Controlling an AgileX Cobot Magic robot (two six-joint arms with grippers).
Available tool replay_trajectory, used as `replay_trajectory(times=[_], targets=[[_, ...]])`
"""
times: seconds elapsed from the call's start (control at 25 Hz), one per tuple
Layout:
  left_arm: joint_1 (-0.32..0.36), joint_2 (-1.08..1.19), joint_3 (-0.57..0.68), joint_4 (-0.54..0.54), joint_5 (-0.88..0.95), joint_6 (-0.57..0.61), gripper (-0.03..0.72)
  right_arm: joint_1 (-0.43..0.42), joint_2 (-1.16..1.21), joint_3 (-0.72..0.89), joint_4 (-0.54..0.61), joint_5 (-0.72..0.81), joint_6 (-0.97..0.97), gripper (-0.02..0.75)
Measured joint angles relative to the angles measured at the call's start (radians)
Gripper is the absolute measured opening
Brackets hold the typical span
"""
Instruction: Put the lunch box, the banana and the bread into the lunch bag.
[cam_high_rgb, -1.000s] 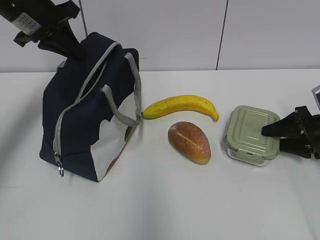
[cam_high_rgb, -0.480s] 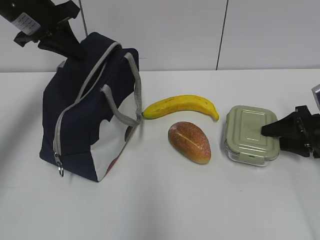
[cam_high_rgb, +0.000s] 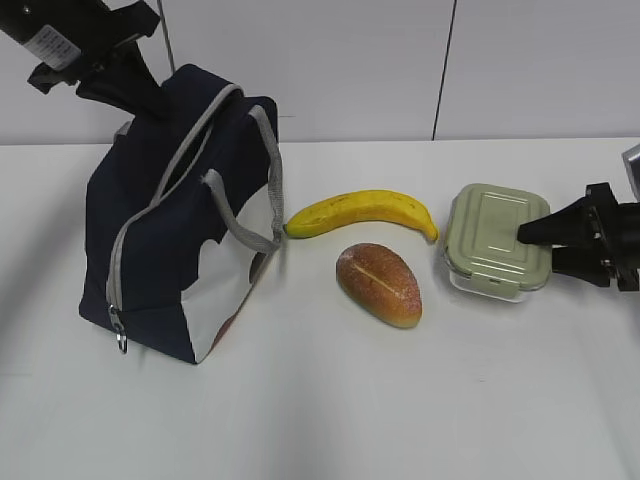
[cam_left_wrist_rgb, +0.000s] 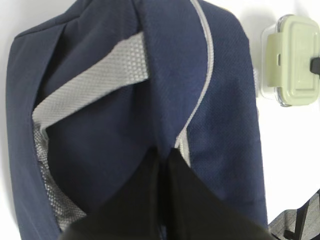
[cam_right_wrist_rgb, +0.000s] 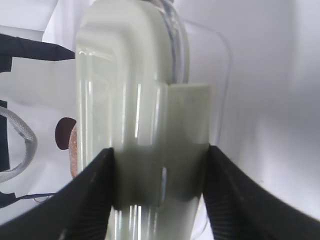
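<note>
Moved: lunch box (cam_high_rgb: 497, 250) has been lifted and tilted by right claw (cam_high_rgb: 540, 242), clamped on its right end.
Lunch bag (cam_high_rgb: 175, 225): upright, left; fabric pinched by left claw (cam_left_wrist_rgb: 162, 165).
Banana (cam_high_rgb: 362, 212), bread (cam_high_rgb: 379, 284): on surface (cam_high_rgb: 320, 410), between.

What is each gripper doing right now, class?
Left gripper: shut on the bag.
Right gripper: shut on the lunch box.
</note>
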Motion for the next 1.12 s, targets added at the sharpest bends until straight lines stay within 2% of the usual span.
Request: replay_trajectory(times=[0.36, 0.72, 0.96, 1.12], targets=[[0.0, 0.0, 0.0, -0.037, 0.0, -0.006, 0.0, 0.137, -0.1, -0.121, -0.03, 0.014, 0.217, 0.386], [0.0, 0.0, 0.0, -0.038, 0.0, -0.106, 0.0, 0.324, -0.186, -0.352, -0.07, 0.047, 0.543, 0.386], [0.0, 0.0, 0.0, -0.039, 0.0, -0.117, 0.0, 0.447, -0.202, -0.532, -0.147, 0.074, 0.74, 0.386], [0.0, 0.0, 0.0, -0.044, 0.0, -0.118, 0.0, 0.528, -0.202, -0.586, -0.196, 0.088, 0.82, 0.386]])
